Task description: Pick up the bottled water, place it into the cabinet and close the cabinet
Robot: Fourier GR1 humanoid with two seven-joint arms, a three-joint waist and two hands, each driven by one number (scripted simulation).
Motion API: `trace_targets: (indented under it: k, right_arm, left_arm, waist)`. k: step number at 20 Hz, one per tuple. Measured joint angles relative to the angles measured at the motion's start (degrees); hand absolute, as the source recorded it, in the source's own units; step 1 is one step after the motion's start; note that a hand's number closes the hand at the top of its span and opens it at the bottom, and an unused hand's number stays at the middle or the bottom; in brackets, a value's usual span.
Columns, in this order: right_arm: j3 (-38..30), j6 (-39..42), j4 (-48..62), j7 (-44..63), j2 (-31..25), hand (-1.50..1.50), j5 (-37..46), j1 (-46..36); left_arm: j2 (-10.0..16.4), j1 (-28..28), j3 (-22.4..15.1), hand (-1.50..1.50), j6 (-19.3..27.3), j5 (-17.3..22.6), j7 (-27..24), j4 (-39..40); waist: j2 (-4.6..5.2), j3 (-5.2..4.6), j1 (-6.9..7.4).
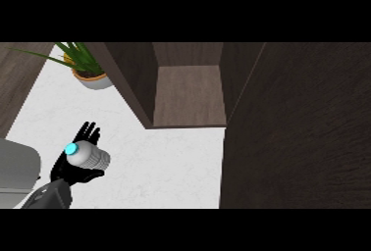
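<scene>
Near the front left of the white marbled counter (167, 162), a grey forearm (47, 196) rises from the lower edge. Its black left hand (72, 172) grasps the clear ribbed water bottle with a cyan cap (90, 157), thumb under it, and holds it above the counter. Farther back, the dark wooden cabinet (188, 93) stands open, with its broad door (297, 132) swung out at the right. A leafy green plant in a white pot (92, 78) sits at the far left.

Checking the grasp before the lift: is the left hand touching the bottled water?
Touching. The head view shows the bottled water lying in the left hand, with the thumb curled under it and the fingers rising behind it; no gap shows between them.
</scene>
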Motion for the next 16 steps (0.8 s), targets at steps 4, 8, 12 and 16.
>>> trace_targets:
  k: [4,8,12,16]
  right_arm:
    - [1.5,-0.9,0.0,0.5,0.6,-1.5,1.2,-0.2]
    - [1.2,-1.2,0.1,0.2,0.6,-1.5,1.0,-0.1]
    - [1.3,-1.0,0.4,-0.3,0.4,-1.5,0.9,0.1]
    - [0.2,-0.7,1.4,-1.0,0.0,-1.5,0.3,-0.6]
  left_arm:
    - [-1.5,0.4,-1.4,1.5,-0.5,-0.7,-0.1,-1.2]
    - [-3.0,1.0,-2.9,1.5,-0.5,-1.7,-0.9,-1.9]
    - [-3.7,0.3,-2.9,1.5,-0.9,-1.2,-0.5,-1.6]
    - [-4.1,0.4,-3.3,1.5,0.2,-1.4,-1.7,-2.1]
  waist:
    - [-0.03,-0.07,0.2]
    - [0.02,-0.24,0.22]
    - [0.13,-0.3,0.04]
    - [0.11,-0.32,0.17]
